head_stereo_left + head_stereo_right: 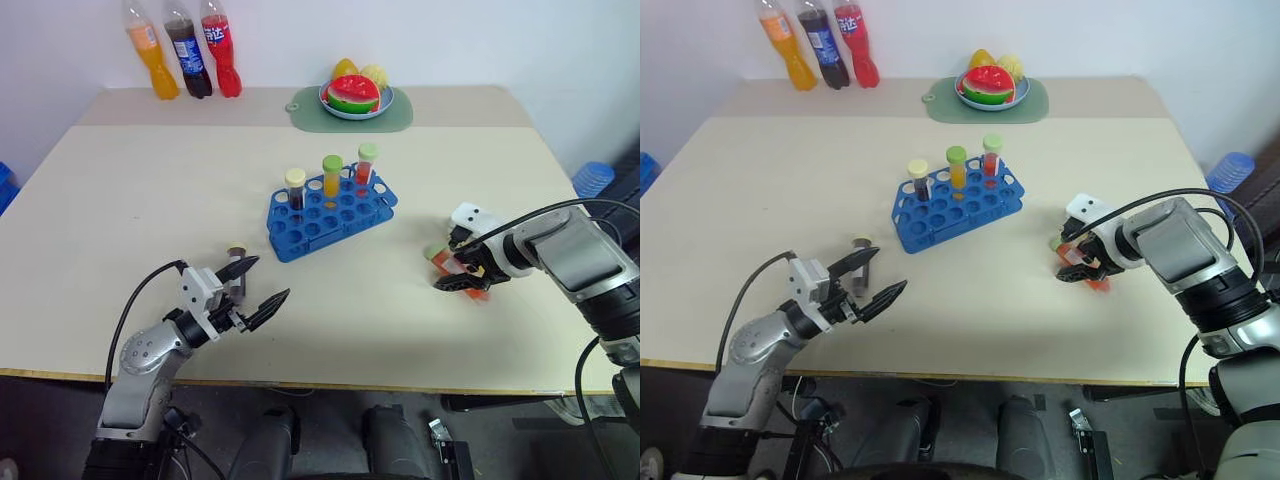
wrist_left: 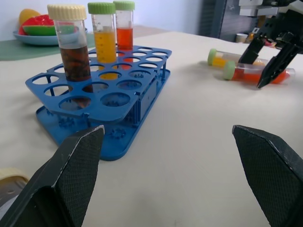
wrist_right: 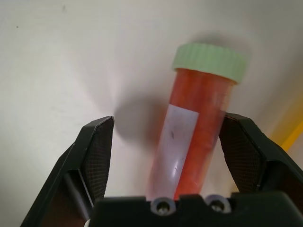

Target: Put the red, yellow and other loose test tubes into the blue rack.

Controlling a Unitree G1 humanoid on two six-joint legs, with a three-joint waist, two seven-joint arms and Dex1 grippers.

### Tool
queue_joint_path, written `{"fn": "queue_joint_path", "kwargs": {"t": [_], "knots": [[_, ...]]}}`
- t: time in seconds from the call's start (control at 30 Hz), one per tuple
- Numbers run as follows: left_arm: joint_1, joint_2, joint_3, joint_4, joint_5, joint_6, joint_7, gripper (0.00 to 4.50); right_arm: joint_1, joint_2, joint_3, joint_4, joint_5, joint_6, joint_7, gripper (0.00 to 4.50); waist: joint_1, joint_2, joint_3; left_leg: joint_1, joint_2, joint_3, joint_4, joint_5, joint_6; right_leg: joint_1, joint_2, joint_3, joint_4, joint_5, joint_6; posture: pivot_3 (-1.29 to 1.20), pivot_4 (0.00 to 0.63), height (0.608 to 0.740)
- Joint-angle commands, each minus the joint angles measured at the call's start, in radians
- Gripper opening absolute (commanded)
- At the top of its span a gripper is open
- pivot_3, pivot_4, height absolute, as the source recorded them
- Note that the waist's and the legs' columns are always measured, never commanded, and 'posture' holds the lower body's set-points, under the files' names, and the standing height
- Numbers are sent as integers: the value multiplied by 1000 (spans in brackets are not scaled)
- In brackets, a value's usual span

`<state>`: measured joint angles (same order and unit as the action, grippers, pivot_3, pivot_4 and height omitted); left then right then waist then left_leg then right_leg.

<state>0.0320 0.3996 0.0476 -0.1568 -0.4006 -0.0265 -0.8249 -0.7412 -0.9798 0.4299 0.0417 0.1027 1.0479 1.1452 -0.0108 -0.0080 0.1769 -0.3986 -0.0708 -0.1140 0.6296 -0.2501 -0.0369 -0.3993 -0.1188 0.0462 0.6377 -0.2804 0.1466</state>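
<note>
While the clear plastic tube of red-orange liquid with its pale green cap (image 3: 191,127) lies flat on the cream table (image 1: 130,210), we straddle it with our right gripper (image 1: 463,272), jaws apart and not yet clamped, ready to lift it. Beside it lies a yellow-filled tube (image 2: 222,58). Our left gripper (image 1: 255,285) waits wide open near the bright blue holed plastic rack (image 1: 335,215), where three capped tubes stand upright.
</note>
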Motion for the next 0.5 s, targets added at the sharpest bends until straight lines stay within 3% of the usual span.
{"fn": "queue_joint_path", "kwargs": {"t": [0.03,0.07,0.17,0.3,0.5], "knots": [[9,-5,-9,-12,9,-23,0,4500,-14,-23,16,-17,1,22,35,3650,0,0,0,-1,0,0,0,0,0,0,0,0,-1,0,0,0,150,740],[9,-6,-10,-11,9,-24,1,4500,-20,-16,21,-2,-2,32,34,3650,0,0,0,-1,0,0,0,0,0,0,0,-1,-2,0,0,0,150,740],[10,-8,-11,-6,10,-27,0,4500,-45,6,35,30,-8,57,29,2891,0,0,0,-2,0,0,0,0,0,0,0,-1,-2,0,0,0,150,740],[11,-9,-11,0,9,-32,0,4500,-55,23,45,37,-14,60,16,895,-1,0,0,-2,0,-1,0,0,0,0,0,-1,-3,0,0,0,150,740],[21,-6,-5,1,8,-40,2,4500,35,15,-34,-2,-6,-79,-7,753,-3,-3,-2,-1,0,-1,1,0,0,1,0,-2,-3,0,0,0,150,740]]}}
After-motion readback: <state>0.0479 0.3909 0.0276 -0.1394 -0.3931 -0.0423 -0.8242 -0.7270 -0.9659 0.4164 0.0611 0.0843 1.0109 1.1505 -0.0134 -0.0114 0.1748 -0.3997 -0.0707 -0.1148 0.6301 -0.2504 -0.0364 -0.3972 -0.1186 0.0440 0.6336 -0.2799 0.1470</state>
